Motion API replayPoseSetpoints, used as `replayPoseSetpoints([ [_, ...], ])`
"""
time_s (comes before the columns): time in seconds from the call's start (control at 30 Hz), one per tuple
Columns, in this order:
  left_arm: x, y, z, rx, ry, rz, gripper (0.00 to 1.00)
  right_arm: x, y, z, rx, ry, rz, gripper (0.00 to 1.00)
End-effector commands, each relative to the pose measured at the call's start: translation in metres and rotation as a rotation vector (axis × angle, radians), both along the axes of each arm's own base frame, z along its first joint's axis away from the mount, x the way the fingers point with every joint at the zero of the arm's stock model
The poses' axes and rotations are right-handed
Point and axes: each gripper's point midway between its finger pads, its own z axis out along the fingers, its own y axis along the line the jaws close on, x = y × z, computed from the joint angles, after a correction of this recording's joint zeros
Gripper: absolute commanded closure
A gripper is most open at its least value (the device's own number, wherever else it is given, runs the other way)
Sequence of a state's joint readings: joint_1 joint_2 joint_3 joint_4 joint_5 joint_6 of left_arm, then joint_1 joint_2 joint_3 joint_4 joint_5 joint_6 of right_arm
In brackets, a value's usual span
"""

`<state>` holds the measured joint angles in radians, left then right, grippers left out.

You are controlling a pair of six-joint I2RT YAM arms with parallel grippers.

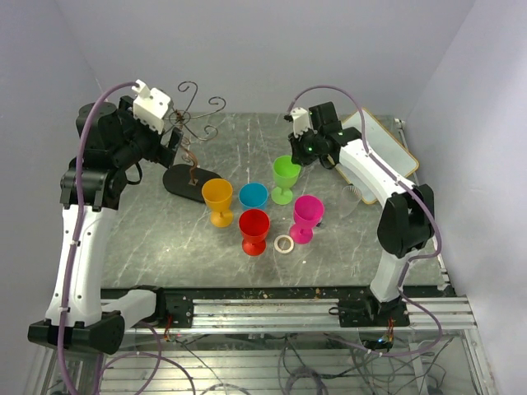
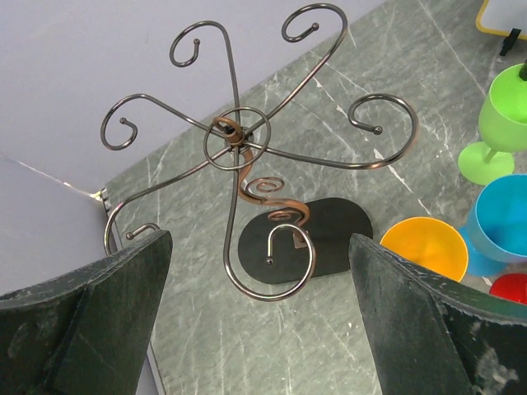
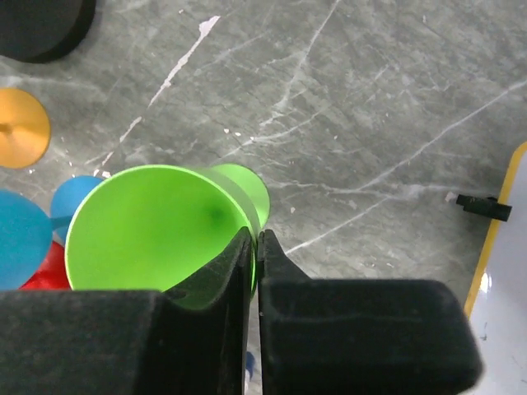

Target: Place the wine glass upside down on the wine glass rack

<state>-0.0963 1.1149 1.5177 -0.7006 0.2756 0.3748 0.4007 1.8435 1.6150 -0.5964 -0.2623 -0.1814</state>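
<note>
Top view: the green wine glass [image 1: 286, 177] stands upright, foot down on the table [image 1: 165, 239], close among four other coloured glasses [image 1: 254, 229]. It is well apart from the wine glass rack [image 1: 191, 123] at the back left. The right tool [image 1: 301, 153] sits at the rim of the green wine glass, and the left tool [image 1: 170, 136] hangs over the rack. No glass hangs on the rack.

Left wrist view: the left tool [image 2: 259, 243] is spread wide and released, with nothing between its fingers. Below it the curled arms of the wine glass rack [image 2: 235, 136] are all bare, and its black base lies flat on the table.

Right wrist view: the right tool [image 3: 256, 247] is clenched on the rim of the green wine glass [image 3: 156, 222]. One finger is inside the bowl and one outside, with the wall pinched between them.

By my reading only the grasp is done. The lift, the turn upside down, the carry across to the rack and the hanging on an arm are all left to do
</note>
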Motion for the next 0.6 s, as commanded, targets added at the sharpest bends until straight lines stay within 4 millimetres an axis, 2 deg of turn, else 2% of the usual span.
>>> replayPoseSetpoints([
  [0.0,0.003,0.003,0.015,-0.03,-0.041,0.006,0.0,0.005,0.009,0.015,0.027,-0.01,0.027,1.0],
  [0.1,0.005,0.008,0.018,-0.071,-0.032,0.05,0.0,0.017,0.005,0.04,0.035,-0.085,0.005,1.0],
  [0.27,0.001,0.012,0.029,-0.114,-0.049,0.084,0.0,0.035,-0.012,0.105,0.104,-0.214,-0.037,1.0],
  [0.4,0.0,0.012,0.033,-0.156,-0.028,0.085,0.0,0.048,-0.041,0.177,0.181,-0.342,-0.099,1.0],
  [0.5,-0.002,0.008,0.041,-0.207,-0.038,0.067,0.0,0.047,-0.058,0.225,0.238,-0.437,-0.129,1.0],
  [0.57,-0.002,0.013,0.048,-0.242,-0.051,0.078,0.0,0.043,-0.064,0.257,0.268,-0.515,-0.143,1.0],
])
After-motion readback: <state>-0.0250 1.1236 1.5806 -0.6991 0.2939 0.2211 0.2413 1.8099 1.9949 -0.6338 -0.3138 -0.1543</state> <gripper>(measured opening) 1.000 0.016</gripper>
